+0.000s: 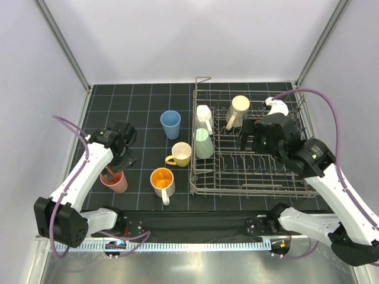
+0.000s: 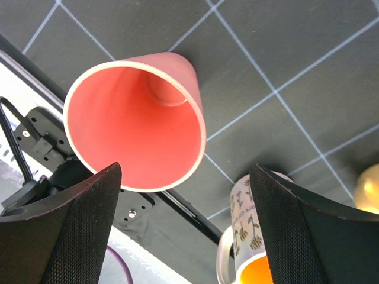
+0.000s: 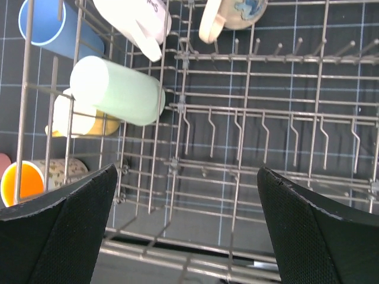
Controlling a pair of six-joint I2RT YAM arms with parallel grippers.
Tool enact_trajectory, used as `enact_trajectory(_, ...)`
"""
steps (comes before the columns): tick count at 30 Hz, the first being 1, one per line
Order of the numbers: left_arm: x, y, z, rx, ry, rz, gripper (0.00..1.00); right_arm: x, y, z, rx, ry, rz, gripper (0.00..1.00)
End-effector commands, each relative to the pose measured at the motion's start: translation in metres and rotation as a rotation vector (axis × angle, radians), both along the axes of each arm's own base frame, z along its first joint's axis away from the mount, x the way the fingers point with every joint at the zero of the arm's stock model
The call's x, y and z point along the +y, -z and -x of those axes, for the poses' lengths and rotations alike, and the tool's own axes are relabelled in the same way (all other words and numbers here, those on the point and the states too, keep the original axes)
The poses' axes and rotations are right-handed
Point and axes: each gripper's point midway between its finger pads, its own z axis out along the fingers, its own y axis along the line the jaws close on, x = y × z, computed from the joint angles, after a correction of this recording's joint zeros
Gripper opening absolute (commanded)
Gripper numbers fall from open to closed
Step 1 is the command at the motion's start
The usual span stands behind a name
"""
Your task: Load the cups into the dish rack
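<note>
Left tool (image 2: 183, 174) hangs with its jaws wide over the pink cup (image 2: 136, 124) and grips nothing. Whether one finger already dips inside the rim I cannot tell. Right tool (image 3: 186, 171) is also spread wide and empty.

The dark gridded counter (image 1: 142, 106) carries everything. The dish rack (image 1: 251, 193) fills its right half, with the right tool above the rack's middle rows. Three cups sit in the rack's far left corner: a cream mug (image 1: 238, 108), a white mug (image 1: 204, 115) and a pale green cup (image 1: 203, 144) tipped on the tines. Left of the rack stand the white mug with the orange inside (image 1: 161, 179), a yellow mug (image 1: 180, 154) just beside the rack's left wall, and a blue cup (image 1: 170, 124) farther back. The pink cup is farthest from the rack, upright with its mouth up.

The step in hand looks like picking up the pink cup. It flares toward the rim, so a pinch on the wall, one finger in and one out, should hold better than a squeeze across the mouth. Close slowly so the light cup does not skate or tip.

For room, the two mugs stand between this cup and the rack, and the rack's left wall is high, so the carry should rise above them first. The rack's near and right rows carry no cup, but the right tool hangs over them and may need to give way.
</note>
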Motion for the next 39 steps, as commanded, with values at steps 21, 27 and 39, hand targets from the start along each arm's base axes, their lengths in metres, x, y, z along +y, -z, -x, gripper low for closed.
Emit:
enact_trajectory(21, 0.01, 0.018, 0.005, 0.035, -0.04, -0.051, 0.22, 0.025, -0.019, -0.008, 0.111, -0.1, 0.037, 1.0)
enact_trajectory(27, 0.01, 0.003, 0.001, -0.004, -0.03, -0.031, 0.0, 0.042, -0.033, -0.008, 0.062, -0.188, -0.027, 1.0)
enact_trajectory(39, -0.046, -0.154, -0.039, -0.612, 0.31, 0.284, 0.0, 0.104, -0.057, 0.0, 0.072, -0.429, -0.25, 1.0)
